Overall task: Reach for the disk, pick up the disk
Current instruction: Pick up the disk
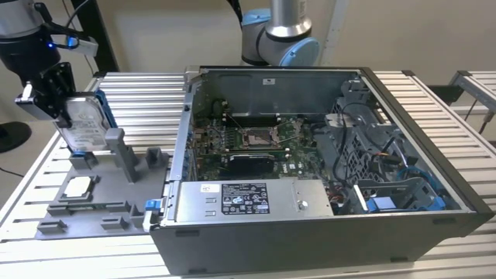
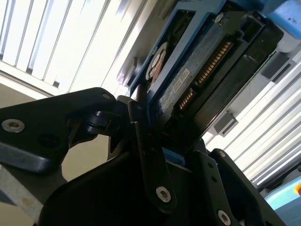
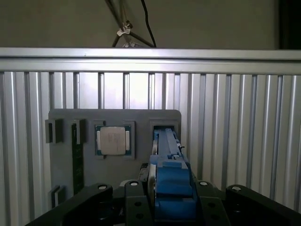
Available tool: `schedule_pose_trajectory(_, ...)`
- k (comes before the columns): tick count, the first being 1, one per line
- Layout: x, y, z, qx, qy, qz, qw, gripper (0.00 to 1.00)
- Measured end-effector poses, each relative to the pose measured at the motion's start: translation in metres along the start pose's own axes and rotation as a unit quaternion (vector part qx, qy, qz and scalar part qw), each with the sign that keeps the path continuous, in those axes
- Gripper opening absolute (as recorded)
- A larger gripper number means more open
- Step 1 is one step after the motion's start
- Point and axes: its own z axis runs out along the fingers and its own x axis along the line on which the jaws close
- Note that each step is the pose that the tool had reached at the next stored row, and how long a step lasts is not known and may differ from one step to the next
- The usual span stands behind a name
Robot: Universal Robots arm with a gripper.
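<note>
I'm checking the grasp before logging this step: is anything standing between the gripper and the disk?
Nothing visible does. The gripper has its jaws on either side of the disk, closed against its blue-railed edges in both wrist views. The disk stands upright at the grey fixture on the exterior view's left.

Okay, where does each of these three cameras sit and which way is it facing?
Exterior view: set high, looking down on the open computer case; the arm shows.
First wrist view: at the wrist, looking past the gripper to the grey fixture.
Second wrist view: at the wrist, close beside the fingers.
All three share the disk, clamped in the gripper.
</note>
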Motion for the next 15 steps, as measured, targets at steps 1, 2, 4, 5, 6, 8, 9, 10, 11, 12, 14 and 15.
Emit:
schedule_pose_trajectory(1,0.0,0.0,-0.0006,0.0,0.0,0.0,1.0,0.0)
schedule_pose_trajectory(2,0.0,0.0,-0.0013,0.0,0.0,0.0,1.0,0.0)
schedule_pose_trajectory(4,0.0,0.0,-0.003,0.0,0.0,0.0,1.0,0.0)
schedule_pose_trajectory(5,0.0,0.0,-0.0038,0.0,0.0,0.0,1.0,0.0)
schedule_pose_trajectory(6,0.0001,0.0,-0.0044,0.0,0.0,0.0,1.0,0.0)
schedule_pose_trajectory(8,0.0001,0.0,-0.0059,0.0,0.0001,0.0,1.0,0.0)
schedule_pose_trajectory(9,0.0001,0.0,-0.0066,0.0,0.0001,0.0,1.0,0.0)
schedule_pose_trajectory(10,0.0001,0.0,-0.0072,0.0,0.0,0.0,1.0,0.0)
schedule_pose_trajectory(11,0.0001,0.0,-0.008,0.0,0.0001,0.0,1.0,0.0)
schedule_pose_trajectory(12,0.0001,0.0,-0.0086,0.0,0.0001,0.0,1.0,0.0)
schedule_pose_trajectory(14,0.0001,0.0,-0.0099,0.0,0.0002,0.0,1.0,0.0)
schedule_pose_trajectory(15,0.0001,0.0,-0.0105,0.0,0.0002,0.0,1.0,0.0)
